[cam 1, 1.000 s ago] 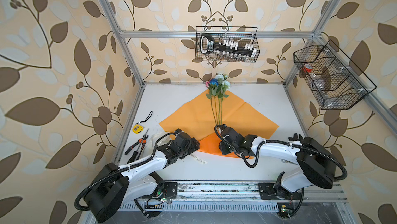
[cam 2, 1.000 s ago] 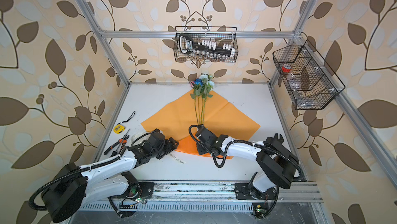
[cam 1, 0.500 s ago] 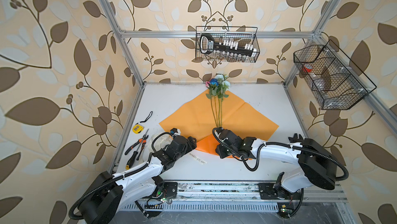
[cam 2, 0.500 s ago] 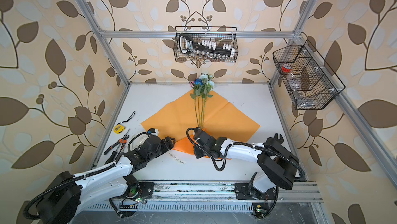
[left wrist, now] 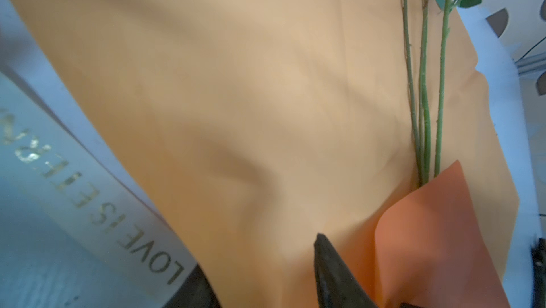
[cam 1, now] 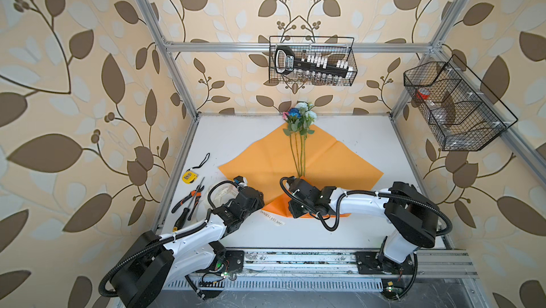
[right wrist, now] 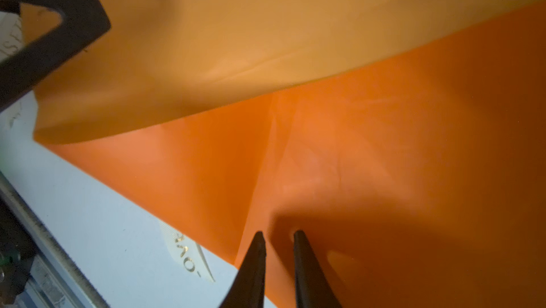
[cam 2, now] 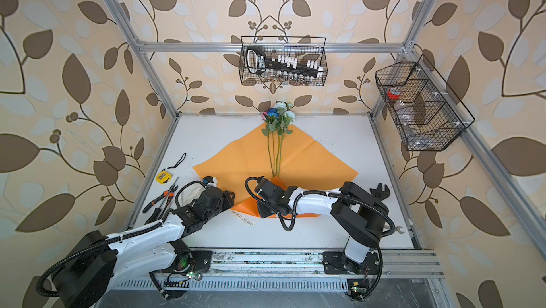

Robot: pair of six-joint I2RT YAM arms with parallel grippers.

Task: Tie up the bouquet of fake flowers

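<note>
**Paper part-folded, both grippers at its near edge**

Table (cam 1: 354,132): white, shown in both top views. Orange paper (cam 1: 334,161) is spread as a diamond at centre, its 6 o'clock corner folded up into a darker flap (cam 1: 277,207). Bouquet (cam 1: 299,120) lies along the paper's midline, blooms at 12 o'clock by the back wall, stem ends tucked under the flap. Left gripper (left wrist: 257,256) at 7 o'clock: jaws apart, straddling the paper's edge, one finger (left wrist: 328,265) on top. Right gripper (right wrist: 279,234) over the flap: jaws almost together, slim gap, nothing seen between. Ribbon (cam 1: 273,220) at 6 o'clock, partly under the paper. Tape measure (cam 1: 189,176) at 9 o'clock.
</note>
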